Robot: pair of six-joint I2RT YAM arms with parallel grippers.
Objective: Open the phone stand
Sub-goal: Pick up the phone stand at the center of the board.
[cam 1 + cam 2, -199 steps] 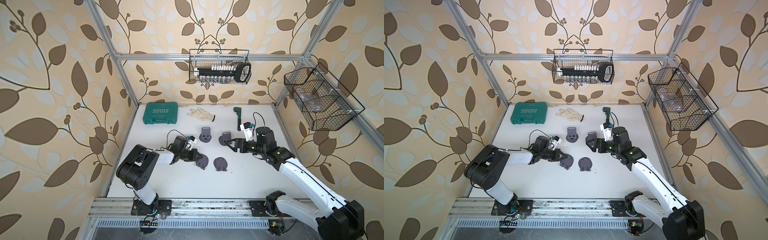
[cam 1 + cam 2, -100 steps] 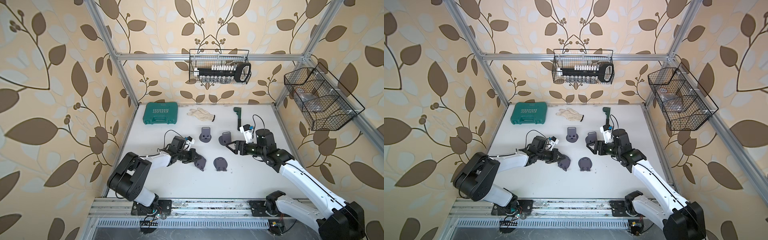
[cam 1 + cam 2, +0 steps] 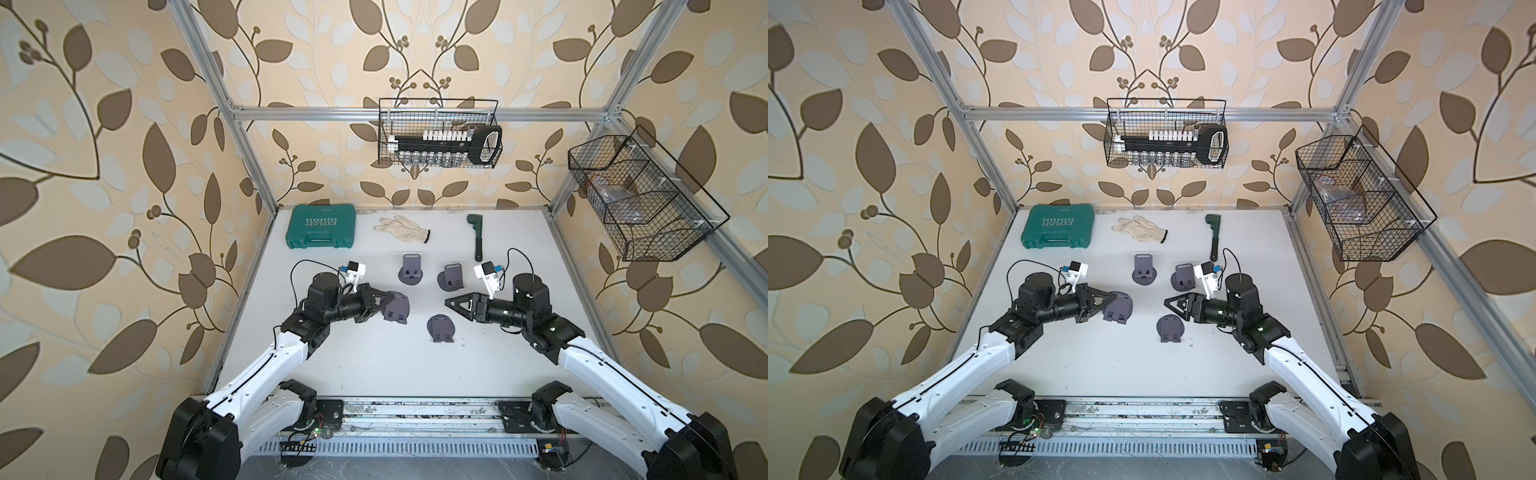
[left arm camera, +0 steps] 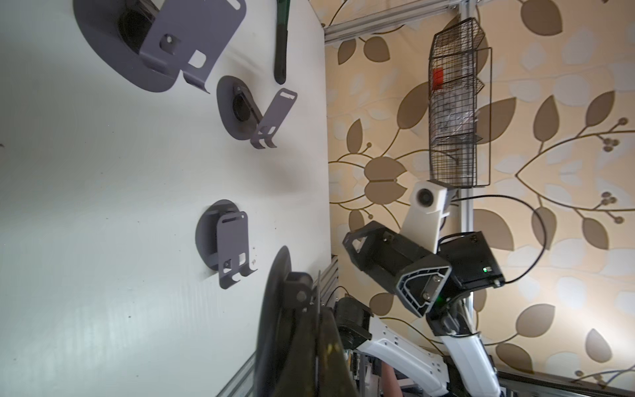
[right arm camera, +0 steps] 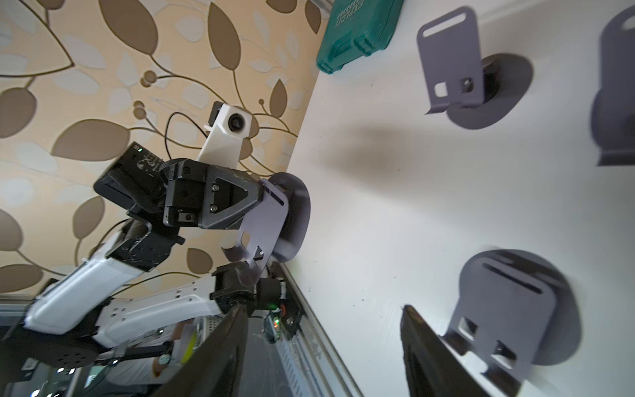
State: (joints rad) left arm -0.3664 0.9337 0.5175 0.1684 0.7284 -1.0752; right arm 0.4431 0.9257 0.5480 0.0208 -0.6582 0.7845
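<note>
The step in hand looks like presenting the phone stand (image 3: 397, 311) for a two-handed pull: the left end effector (image 3: 388, 300) is clamped on the slotted end of its plate and holds it above the counter (image 3: 374, 374), near the middle. The right end effector (image 3: 451, 302) faces it across a gap, jaws parted and empty; next it likely must close on the round base and swing it off the plate
</note>
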